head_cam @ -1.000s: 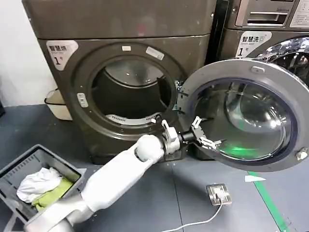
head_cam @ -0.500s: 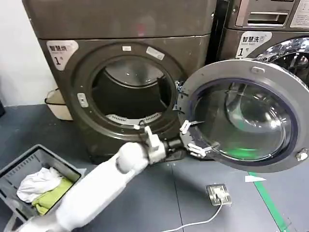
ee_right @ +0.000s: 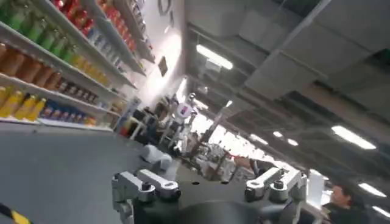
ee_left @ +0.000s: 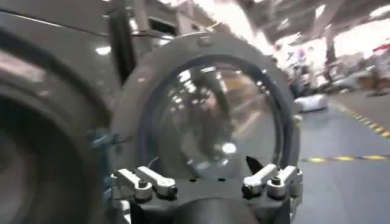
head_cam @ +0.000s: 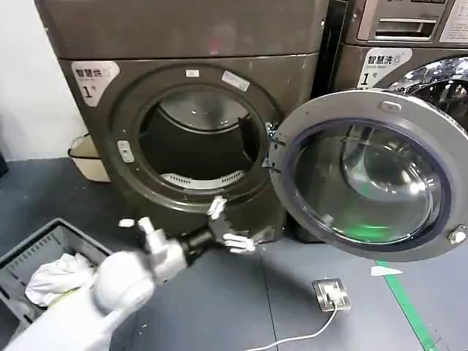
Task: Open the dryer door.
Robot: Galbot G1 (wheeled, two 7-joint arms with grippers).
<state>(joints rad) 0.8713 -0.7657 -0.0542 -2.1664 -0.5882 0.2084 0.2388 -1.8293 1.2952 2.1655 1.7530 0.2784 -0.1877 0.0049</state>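
Observation:
The dryer door (head_cam: 365, 175) stands swung wide open to the right, its matte grey inner face and tinted glass turned toward me, hinged beside the dark drum opening (head_cam: 201, 139). My left gripper (head_cam: 232, 225) hangs open and empty low in front of the dryer, left of the door and clear of it. In the left wrist view the open gripper (ee_left: 207, 178) faces the door (ee_left: 213, 115) from a distance. My right gripper (ee_right: 207, 179) is open, holds nothing and faces away toward the room.
A grey laundry basket (head_cam: 29, 256) with clothes sits on the floor at the lower left. A second machine (head_cam: 409, 36) stands behind the open door. A floor socket box (head_cam: 330, 292) with a cable lies below the door. A white bin (head_cam: 88, 157) stands left of the dryer.
My left arm has drawn back down and to the left, from the door's inner rim to a spot below the drum opening. The door has stayed open.

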